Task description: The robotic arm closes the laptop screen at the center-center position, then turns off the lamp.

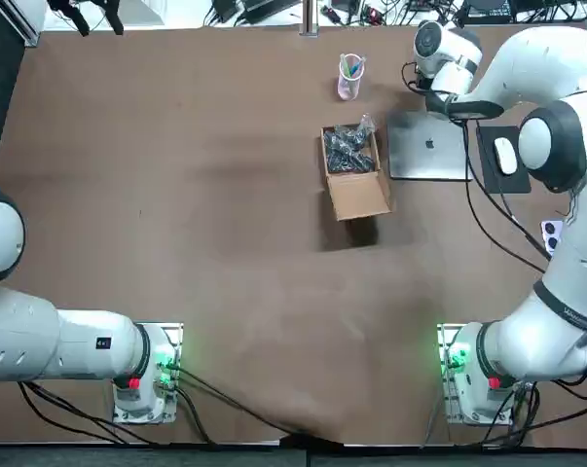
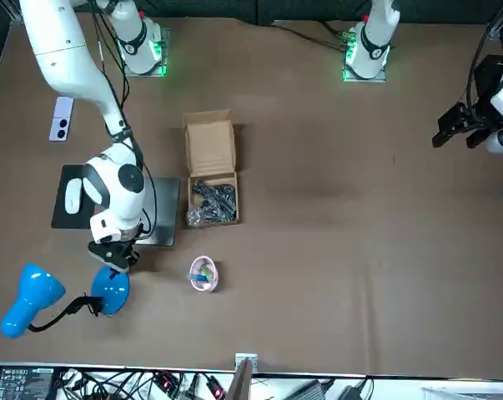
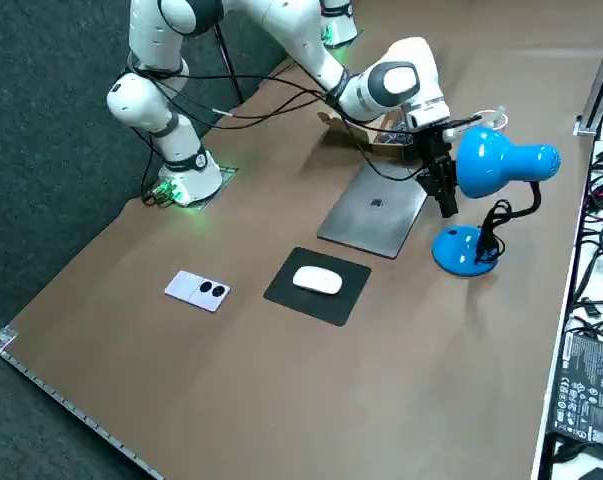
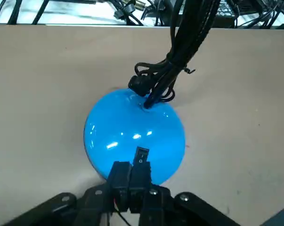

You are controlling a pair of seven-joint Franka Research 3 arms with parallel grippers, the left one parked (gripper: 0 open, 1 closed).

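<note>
The right gripper [image 4: 131,172] hangs tip-down over the lamp [image 3: 486,195]. Its jaws are pressed together with nothing between them, which suits a poke rather than a grasp, since two closed fingers make one stiff point. Just ahead of the tips, on the domed blue base [image 4: 134,132], sits the black switch [image 4: 141,156]. The tips look just short of it (whether they touch cannot be told). Beyond the switch the cable [image 4: 153,87] enters the base, apart from the jaws. The head [image 3: 496,160] leans out beside the wrist, and the arm stands on the laptop side of it, probably to keep clear. Behind the jaws, toward the robot, the laptop [image 1: 429,146] lies flat with its lid down and logo up, so the first step looks done. What remains, on this reading, is a short press on the switch. The dome is smooth, so the tips could slide off it
</note>
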